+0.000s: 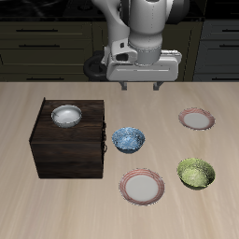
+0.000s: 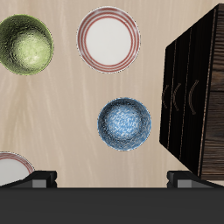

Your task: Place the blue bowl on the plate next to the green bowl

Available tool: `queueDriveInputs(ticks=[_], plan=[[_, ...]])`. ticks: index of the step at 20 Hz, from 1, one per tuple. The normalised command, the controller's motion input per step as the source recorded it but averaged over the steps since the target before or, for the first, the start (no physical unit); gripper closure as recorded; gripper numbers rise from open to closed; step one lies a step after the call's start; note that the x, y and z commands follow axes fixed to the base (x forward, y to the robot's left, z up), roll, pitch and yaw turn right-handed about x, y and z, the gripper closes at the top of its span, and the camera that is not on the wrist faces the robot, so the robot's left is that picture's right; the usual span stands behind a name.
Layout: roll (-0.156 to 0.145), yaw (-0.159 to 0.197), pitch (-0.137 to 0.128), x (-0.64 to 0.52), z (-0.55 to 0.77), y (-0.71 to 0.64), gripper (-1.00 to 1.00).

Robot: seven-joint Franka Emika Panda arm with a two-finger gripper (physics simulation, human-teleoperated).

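The blue bowl (image 1: 129, 140) (image 2: 124, 123), glossy with white speckles, sits upright on the table beside the dark cabinet. Nearer the table's front edge lies a plate (image 1: 143, 186) (image 2: 108, 38) with a white centre and pinkish-red rim, bare, and the green bowl (image 1: 195, 172) (image 2: 24, 44) stands close beside it. My gripper (image 1: 139, 87) (image 2: 112, 180) hangs open well above the table, farther back than the blue bowl, with nothing between its fingers.
A dark wooden cabinet (image 1: 70, 140) (image 2: 197, 96) stands beside the blue bowl, with a plain white bowl (image 1: 66, 115) on its top. A second alike plate (image 1: 196, 119) (image 2: 9, 169) lies farther back, behind the green bowl.
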Motion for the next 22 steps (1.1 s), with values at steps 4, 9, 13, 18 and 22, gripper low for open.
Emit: queueDriveInputs(ticks=[4,9,13,18,22], plan=[[-0.002,0.011,-0.007,0.03,-0.07,0.02,-1.0],[0.004,0.003,0.008,0.03,-0.16,0.04,-1.0],[0.008,0.023,-0.016,-0.05,-0.25,0.07,-1.0],[0.013,-0.006,-0.019,-0.13,-0.24,0.05,-1.0],[0.025,-0.006,-0.003,-0.07,-0.31,0.06,-1.0]])
